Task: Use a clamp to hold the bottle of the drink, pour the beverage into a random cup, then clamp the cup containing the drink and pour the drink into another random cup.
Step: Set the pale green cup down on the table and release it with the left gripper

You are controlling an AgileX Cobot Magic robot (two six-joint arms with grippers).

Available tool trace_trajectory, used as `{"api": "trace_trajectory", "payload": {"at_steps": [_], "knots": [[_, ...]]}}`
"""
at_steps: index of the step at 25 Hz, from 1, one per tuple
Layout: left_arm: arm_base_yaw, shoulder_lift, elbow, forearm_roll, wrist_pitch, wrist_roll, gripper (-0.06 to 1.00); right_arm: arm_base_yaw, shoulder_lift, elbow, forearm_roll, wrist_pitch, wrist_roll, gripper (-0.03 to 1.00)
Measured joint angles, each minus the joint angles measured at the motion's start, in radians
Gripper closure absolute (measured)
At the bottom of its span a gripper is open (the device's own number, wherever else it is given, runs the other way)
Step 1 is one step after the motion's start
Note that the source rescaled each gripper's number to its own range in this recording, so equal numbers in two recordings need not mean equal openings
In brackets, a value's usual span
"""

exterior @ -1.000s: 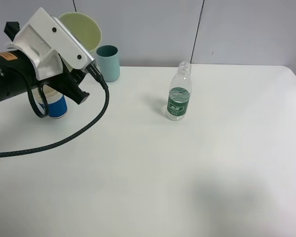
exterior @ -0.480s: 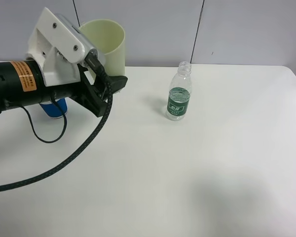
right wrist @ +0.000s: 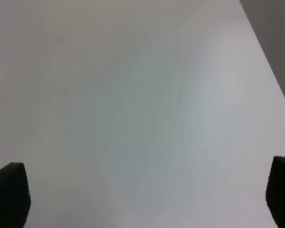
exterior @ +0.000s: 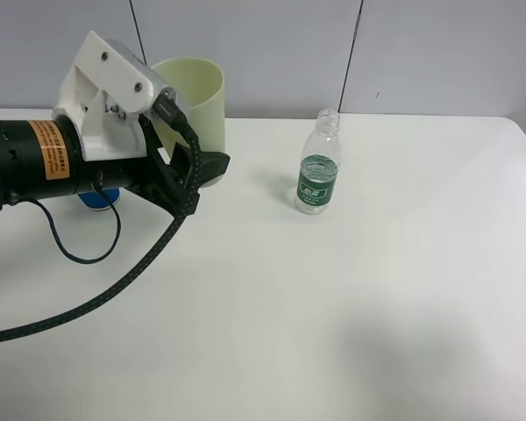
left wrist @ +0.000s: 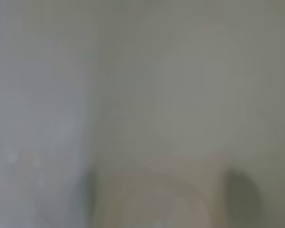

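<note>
White table (exterior: 351,307): left claw (exterior: 212,165) clamps upright yellow-green cup (exterior: 195,96); bottle (exterior: 318,175) nearly empty.

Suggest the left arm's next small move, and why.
Probably lower the pale cup onto the table and release. It is upright in the left gripper, not tipped over the blue cup, so pouring looks done.

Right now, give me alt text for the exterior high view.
The left end effector holds the pale yellow-green cup upright above the white table. The blue paper cup is mostly hidden under the arm, and the capless green-labelled bottle stands alone to the right.
</note>
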Motion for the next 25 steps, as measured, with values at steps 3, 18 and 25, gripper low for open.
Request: {"api": "trace_trajectory", "payload": {"at_steps": [3, 18, 25], "knots": [[0.000, 0.052, 0.000, -0.002, -0.005, 0.000, 0.92, 0.000, 0.000, 0.000, 0.000, 0.000, 0.000, -0.03], [0.045, 0.342, -0.001, -0.409, -0.244, 0.200, 0.92, 0.000, 0.000, 0.000, 0.000, 0.000, 0.000, -0.03], [0.099, 0.450, -0.001, -0.509, -0.316, 0.255, 0.92, 0.000, 0.000, 0.000, 0.000, 0.000, 0.000, -0.03]]}}
